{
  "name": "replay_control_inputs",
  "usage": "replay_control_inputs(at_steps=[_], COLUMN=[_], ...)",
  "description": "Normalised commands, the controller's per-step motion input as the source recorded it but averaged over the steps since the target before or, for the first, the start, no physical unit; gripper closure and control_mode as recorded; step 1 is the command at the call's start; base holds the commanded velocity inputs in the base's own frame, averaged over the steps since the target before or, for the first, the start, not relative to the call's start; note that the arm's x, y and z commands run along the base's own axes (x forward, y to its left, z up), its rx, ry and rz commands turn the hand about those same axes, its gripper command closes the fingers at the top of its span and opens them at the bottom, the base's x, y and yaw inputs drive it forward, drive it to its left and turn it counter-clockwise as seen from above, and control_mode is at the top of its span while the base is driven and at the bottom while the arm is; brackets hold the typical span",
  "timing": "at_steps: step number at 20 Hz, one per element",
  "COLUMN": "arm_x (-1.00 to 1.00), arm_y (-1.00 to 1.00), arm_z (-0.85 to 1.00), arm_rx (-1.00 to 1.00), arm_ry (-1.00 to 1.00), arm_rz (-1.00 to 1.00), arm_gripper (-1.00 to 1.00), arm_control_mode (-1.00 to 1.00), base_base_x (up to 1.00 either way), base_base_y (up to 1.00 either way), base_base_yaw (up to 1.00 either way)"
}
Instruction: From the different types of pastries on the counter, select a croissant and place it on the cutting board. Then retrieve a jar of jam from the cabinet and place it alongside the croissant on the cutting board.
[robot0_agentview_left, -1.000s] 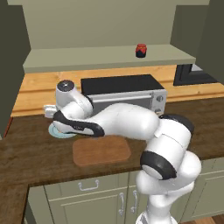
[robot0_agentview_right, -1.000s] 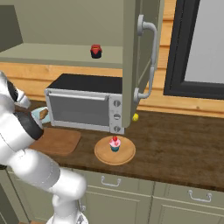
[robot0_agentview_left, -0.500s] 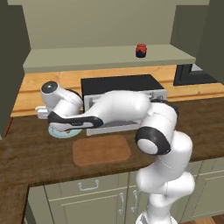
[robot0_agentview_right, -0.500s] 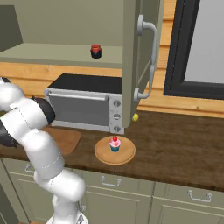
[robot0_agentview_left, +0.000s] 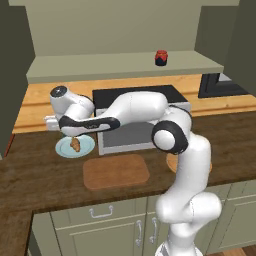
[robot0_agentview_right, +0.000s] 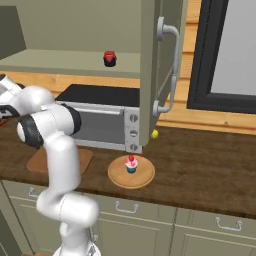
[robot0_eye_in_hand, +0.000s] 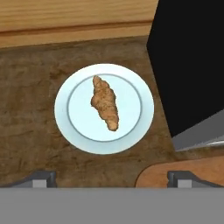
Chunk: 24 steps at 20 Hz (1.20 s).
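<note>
Gripper (robot0_eye_in_hand: 112, 178) wide above croissant (robot0_eye_in_hand: 105, 102), toaster oven (robot0_eye_in_hand: 192, 65) beside.

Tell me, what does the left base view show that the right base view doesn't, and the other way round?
The left base view alone has the croissant lying on its pale blue plate, with the open gripper hovering above them. The right base view alone has a cupcake topped with a cherry on a round wooden board and the cabinet door with its handles. Both share the jam jar on the shelf, the toaster oven, the cutting board, bare for now, and the wooden counter.
</note>
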Motion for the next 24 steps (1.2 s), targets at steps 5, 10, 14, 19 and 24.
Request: replay_control_inputs(at_steps=[5,10,14,19,24], arm_x=[0.19,0.10,0.42,0.46,0.04], arm_y=[0.16,0.05,-0.10,-0.24,-0.08], arm_z=[-0.44,-0.03,-0.21,-0.23,0.00], arm_rx=[-0.23,0.00,-0.01,0.00,0.00], arm_ry=[0.02,0.00,-0.03,-0.03,-0.03], arm_rz=[0.00,0.00,0.00,0.00,0.00], arm_gripper=[-1.00,-1.00,-1.00,-1.00,-1.00], arm_control_mode=[-1.00,-1.00,-1.00,-1.00,-1.00], base_base_x=[0.00,0.00,0.00,0.00,0.00], base_base_y=[0.00,0.00,0.00,0.00,0.00], base_base_yaw=[0.00,0.00,0.00,0.00,0.00])
